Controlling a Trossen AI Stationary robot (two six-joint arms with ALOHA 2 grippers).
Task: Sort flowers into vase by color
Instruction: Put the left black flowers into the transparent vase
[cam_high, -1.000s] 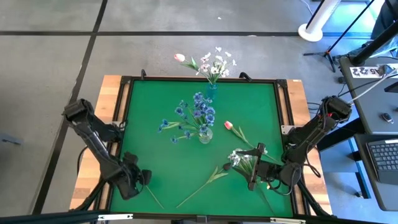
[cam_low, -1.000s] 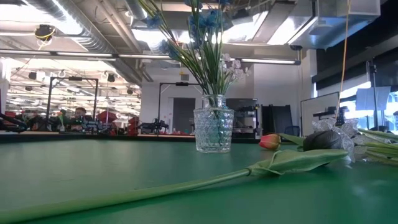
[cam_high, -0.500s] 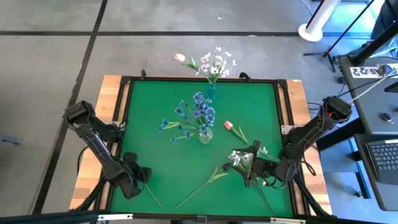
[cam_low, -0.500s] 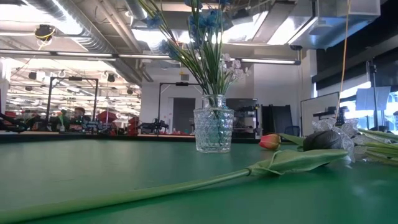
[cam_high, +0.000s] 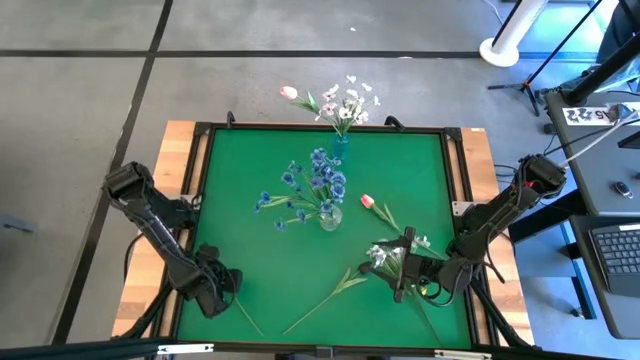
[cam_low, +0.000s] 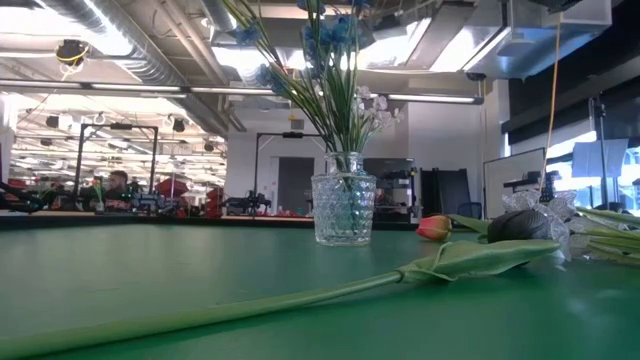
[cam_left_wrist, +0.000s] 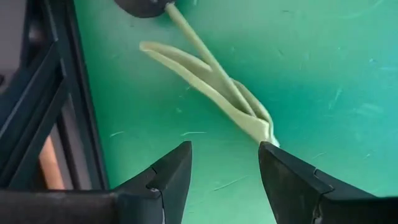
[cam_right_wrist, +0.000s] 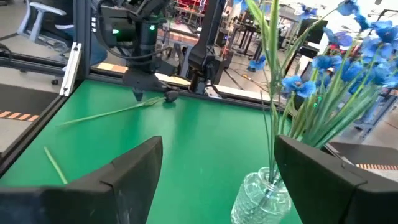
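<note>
My left gripper (cam_high: 215, 292) (cam_left_wrist: 224, 146) points down, open, at the table's near left corner over a near-black tulip (cam_left_wrist: 144, 5) that lies flat on its stalk and leaves (cam_left_wrist: 214, 87). My right gripper (cam_high: 398, 275) (cam_right_wrist: 219, 142) hovers open and level at the near right, by a white spray (cam_high: 384, 255), a second dark tulip (cam_low: 516, 226) and a pink tulip (cam_high: 367, 201), all lying on the mat. A glass vase (cam_high: 330, 216) in the middle holds blue flowers (cam_high: 315, 180). A small blue vase (cam_high: 341, 143) at the far edge holds white blossoms and a pink tulip. My left gripper stands over the tulip's stalk with its fingers apart. The base of the leaf (cam_left_wrist: 268, 138) lies right beside one fingertip (cam_left_wrist: 277, 152), and I cannot tell whether they touch. The stalk lies flat on the mat.
The green mat (cam_high: 250, 160) has a dark raised frame (cam_left_wrist: 56, 124) close beside my left gripper. A long leafy stalk (cam_high: 320, 305) crosses the near middle. Bare mat lies at the far left and far right. People and equipment show in the room beyond.
</note>
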